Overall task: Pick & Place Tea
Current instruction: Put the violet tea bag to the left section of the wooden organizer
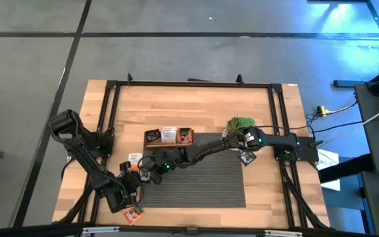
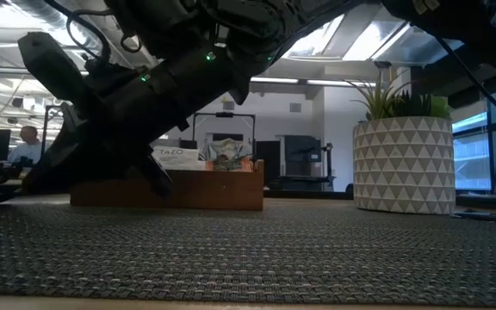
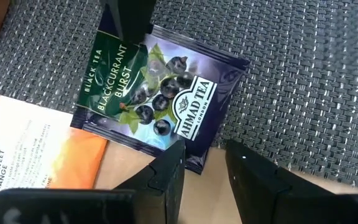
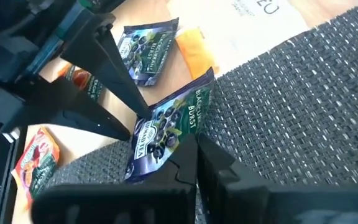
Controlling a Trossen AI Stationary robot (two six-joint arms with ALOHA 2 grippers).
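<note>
A dark blackcurrant tea sachet (image 3: 157,93) (image 4: 166,127) lies at the edge of the grey woven mat (image 3: 303,93), partly over the bare wood. My right gripper (image 4: 196,158) (image 1: 152,172) has reached across from the table's right and is shut on it. My left gripper (image 3: 205,171) (image 1: 138,180) stands open at the sachet's opposite corner, its two fingertips on either side of that corner. I cannot tell whether they touch it. More tea sachets lie on the wood around: a white-and-orange one (image 3: 30,149), a second blackcurrant one (image 4: 145,46) and a red one (image 4: 39,155). My right gripper pinches one edge of the sachet (image 4: 174,149) between its two fingers, near a corner. The fingers come slanting down from the table's right. The sachet sits tilted in the hold, its logo end (image 4: 143,142) lower, by my left gripper's fingertips.
The long wooden tray (image 1: 170,136) with sachets standing in it is just behind the grippers. The potted plant (image 1: 241,123) stands beside my right arm. Dark sachets (image 1: 245,157) lie under that arm, and a red one (image 1: 133,212) near the front edge.
</note>
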